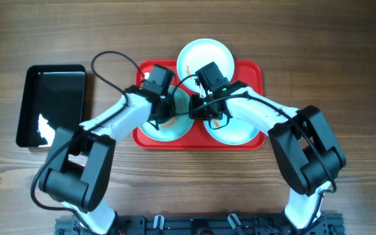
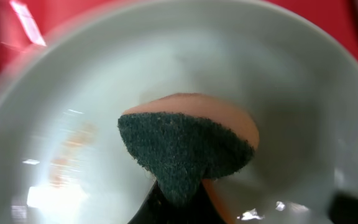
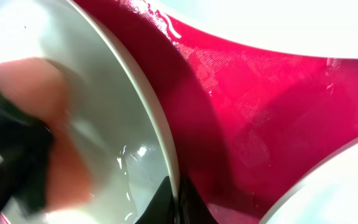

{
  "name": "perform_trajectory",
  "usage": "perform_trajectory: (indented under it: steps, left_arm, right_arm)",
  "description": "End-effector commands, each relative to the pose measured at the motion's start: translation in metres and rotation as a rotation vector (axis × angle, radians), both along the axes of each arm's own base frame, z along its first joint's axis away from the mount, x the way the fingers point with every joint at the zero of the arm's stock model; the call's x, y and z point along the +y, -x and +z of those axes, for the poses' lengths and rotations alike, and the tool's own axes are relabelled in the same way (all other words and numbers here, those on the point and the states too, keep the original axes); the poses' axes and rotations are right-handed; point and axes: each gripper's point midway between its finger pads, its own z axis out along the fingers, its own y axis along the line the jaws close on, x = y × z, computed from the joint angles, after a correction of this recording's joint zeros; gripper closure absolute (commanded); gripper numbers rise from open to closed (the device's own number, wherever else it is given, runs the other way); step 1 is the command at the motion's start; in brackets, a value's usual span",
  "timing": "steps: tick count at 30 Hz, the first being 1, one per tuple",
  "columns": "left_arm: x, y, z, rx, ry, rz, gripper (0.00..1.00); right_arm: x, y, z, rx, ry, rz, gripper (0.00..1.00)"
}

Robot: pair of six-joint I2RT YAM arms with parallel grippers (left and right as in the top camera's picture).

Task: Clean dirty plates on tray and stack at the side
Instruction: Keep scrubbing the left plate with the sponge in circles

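Sponge (image 2: pixel 188 149), green scouring side up, clenched in left hand (image 2: pixel 173 208) inside front-left plate (image 2: pixel 278 81); right hand (image 3: pixel 174 208) pinched on that plate's rim; back plate (image 1: pixel 204 55) and front-right plate (image 1: pixel 240 134) also on red tray (image 1: pixel 250 70)

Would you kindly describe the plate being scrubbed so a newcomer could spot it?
Find the red tray mid-table. Of the three on it, take the near-left plate, on the robot's left side. It alone has a green-faced sponge inside it.
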Motion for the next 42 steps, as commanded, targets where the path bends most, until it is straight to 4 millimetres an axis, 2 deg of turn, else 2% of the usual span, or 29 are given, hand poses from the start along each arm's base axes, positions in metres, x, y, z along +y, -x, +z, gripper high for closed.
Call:
perform_trajectory:
  steps: [1,7,13,17,25,27,31,42]
  left_arm:
    - [0.056,-0.004,-0.014,0.023,-0.147,0.09,0.96]
    - [0.081,-0.002,-0.016,0.057,-0.167,0.11,0.96]
    - [0.086,0.012,-0.016,0.116,-0.171,0.113,0.96]
    - [0.072,0.026,-0.007,0.161,-0.089,0.09,0.96]
    - [0.029,0.032,0.048,0.102,0.174,0.018,0.96]
    - [0.023,0.033,0.055,0.095,0.212,0.007,0.96]
    - [0.021,0.034,0.05,0.112,0.222,0.007,0.96]
    - [-0.011,0.038,0.019,0.217,0.372,-0.038,0.96]
  right_arm:
    - [-0.007,0.007,-0.015,0.034,0.036,-0.006,0.96]
    - [-0.007,0.007,-0.015,0.033,0.035,-0.006,0.96]
    - [-0.007,0.006,-0.015,0.034,0.035,-0.009,0.96]
    - [-0.01,0.005,-0.016,0.034,0.052,-0.038,0.96]
    - [-0.01,0.005,-0.016,0.037,0.053,-0.039,0.96]
    - [-0.01,0.005,-0.016,0.037,0.053,-0.039,0.95]
    - [-0.01,0.005,-0.016,0.037,0.052,-0.039,0.96]
    - [-0.01,0.005,-0.016,0.036,0.052,-0.039,0.96]
